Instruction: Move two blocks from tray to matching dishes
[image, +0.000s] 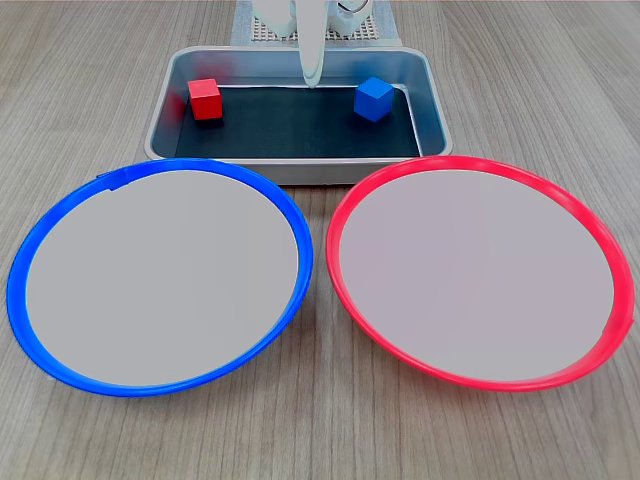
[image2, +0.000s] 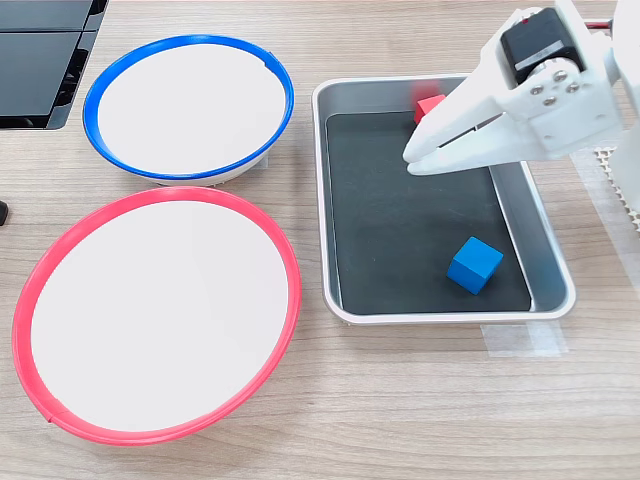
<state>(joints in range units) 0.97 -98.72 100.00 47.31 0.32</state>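
Hovering above the tray (image2: 545, 262), the fingers (image2: 412, 160) are pressed nearly together and grip nothing. The red block (image: 205, 99) lies at the tray's end on the first exterior view's left; in the second exterior view the arm partly hides it. The blue block (image2: 474, 265) lies at the opposite end. Beside the tray on the desk (image: 90, 90), the blue-rimmed dish (image: 160, 285) and red-rimmed dish (image: 478, 270) sit vacant.

Pale grey-brown wood-grain tabletop (image: 90, 90) fills both exterior views, evenly lit, soft shadows. Second exterior view: dark panelled object (image2: 40, 60) at far left, clear tape strip (image2: 525, 340) stuck on tabletop, perforated white mat (image2: 615, 190) at right edge.
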